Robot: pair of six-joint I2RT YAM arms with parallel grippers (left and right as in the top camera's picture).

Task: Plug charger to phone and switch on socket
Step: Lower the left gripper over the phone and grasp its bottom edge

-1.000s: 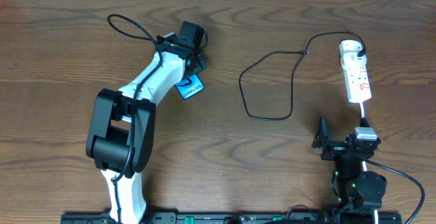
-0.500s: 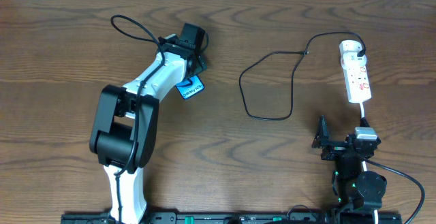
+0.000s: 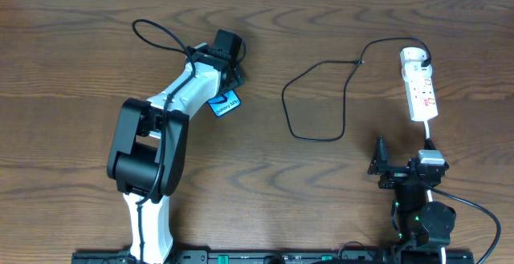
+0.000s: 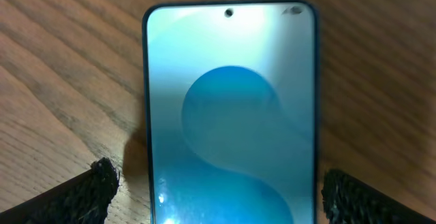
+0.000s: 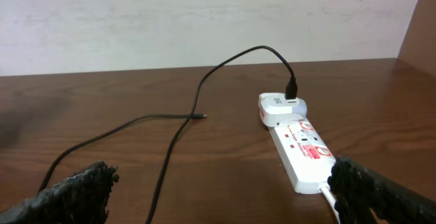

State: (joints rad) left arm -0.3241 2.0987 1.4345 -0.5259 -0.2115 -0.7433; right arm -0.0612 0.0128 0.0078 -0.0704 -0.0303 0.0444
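The wooden table (image 3: 337, 216) carries the left arm (image 3: 181, 95), stretched toward the far edge. The left gripper (image 4: 218, 197) is spread wide, one finger on either side of the phone (image 4: 230, 101), left of centre. The right gripper (image 5: 225, 197) gapes empty at the near-right corner. The socket (image 3: 422, 87) lies along the right edge, with the charger (image 3: 283, 102) plugged into its far end and the tip loose on the wood.

The phone (image 4: 230, 115) has a light blue screen with a darker blue curved shape and a dark edge, the socket (image 5: 303, 149) is white with red marks, the charger (image 3: 283, 97) is white with a black cable, and the table (image 3: 72, 71) is brown with wood grain.
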